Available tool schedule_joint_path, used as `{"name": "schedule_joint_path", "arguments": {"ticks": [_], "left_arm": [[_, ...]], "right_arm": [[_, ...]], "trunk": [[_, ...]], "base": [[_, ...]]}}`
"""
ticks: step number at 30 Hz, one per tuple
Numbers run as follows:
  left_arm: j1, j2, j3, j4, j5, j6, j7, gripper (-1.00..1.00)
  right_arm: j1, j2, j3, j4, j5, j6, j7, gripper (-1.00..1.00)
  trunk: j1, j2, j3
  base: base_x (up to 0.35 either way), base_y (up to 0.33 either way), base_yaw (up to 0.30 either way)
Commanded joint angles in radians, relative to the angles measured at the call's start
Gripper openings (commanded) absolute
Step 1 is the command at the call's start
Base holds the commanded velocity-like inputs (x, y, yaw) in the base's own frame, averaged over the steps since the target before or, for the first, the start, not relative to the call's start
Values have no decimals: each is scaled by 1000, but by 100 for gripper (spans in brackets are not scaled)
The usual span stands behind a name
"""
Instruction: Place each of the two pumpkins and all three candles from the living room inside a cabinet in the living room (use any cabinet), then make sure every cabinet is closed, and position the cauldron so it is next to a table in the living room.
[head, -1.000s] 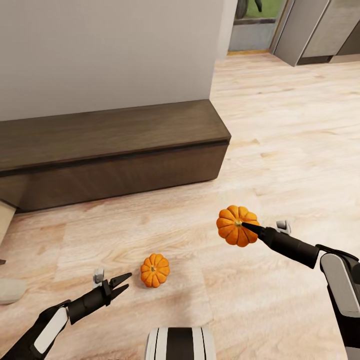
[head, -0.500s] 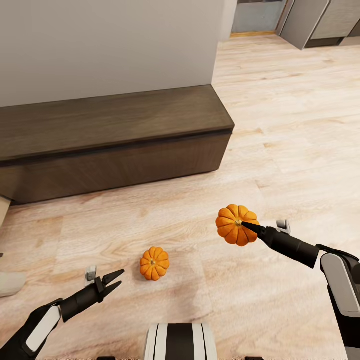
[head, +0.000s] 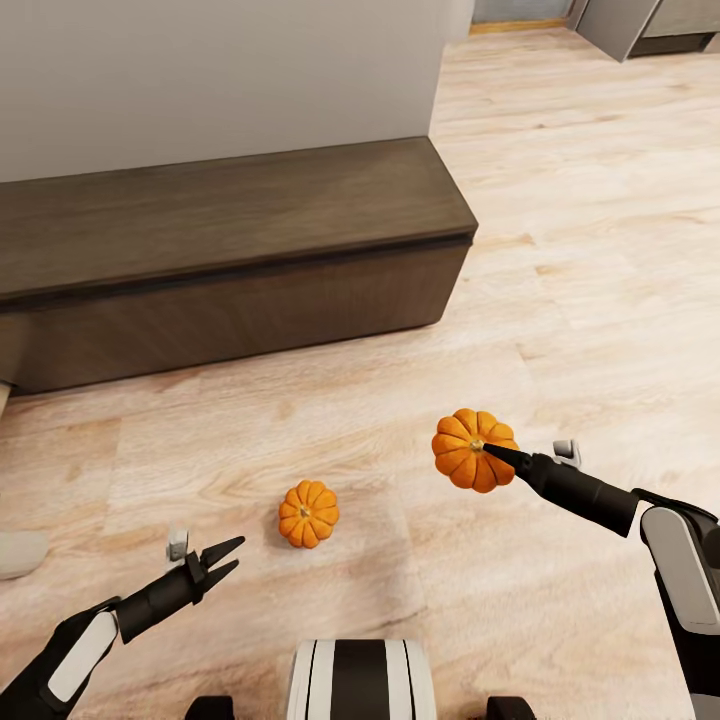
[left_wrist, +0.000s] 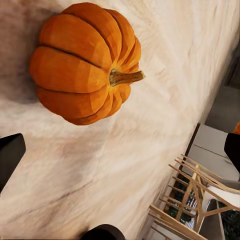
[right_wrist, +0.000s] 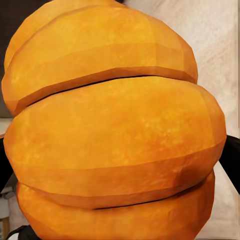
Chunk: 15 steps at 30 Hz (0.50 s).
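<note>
Presently: small orange ribbed pumpkin (head: 309, 513) on pale wood floor, lower centre, just right of left gripper (head: 222, 560), fingers wide; right gripper (head: 487, 452) clamps second orange pumpkin (head: 470, 450).

The left arm reaches forward, low over the floor, and its tool (head: 226, 560) has both black fingers spread apart with nothing between them. The right arm reaches forward too, held higher, and its tool (head: 487, 452) is closed tight on a pumpkin (head: 472, 449), holding it up.
</note>
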Motion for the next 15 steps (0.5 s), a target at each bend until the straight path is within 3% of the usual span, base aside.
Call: {"name": "schedule_joint_path", "arguments": {"ticks": [1, 15], "left_arm": [[0, 0, 0, 0, 5, 7, 0, 100], [0, 0, 1, 0, 5, 6, 7, 100]], "right_arm": [[-1, 0, -2, 0, 4, 5, 9, -100], [-1, 0, -2, 0, 4, 5, 9, -100]], "trunk": [[0, 0, -4], [7, -4, -59]], "base": [[0, 0, 0], [0, 0, 0]]}}
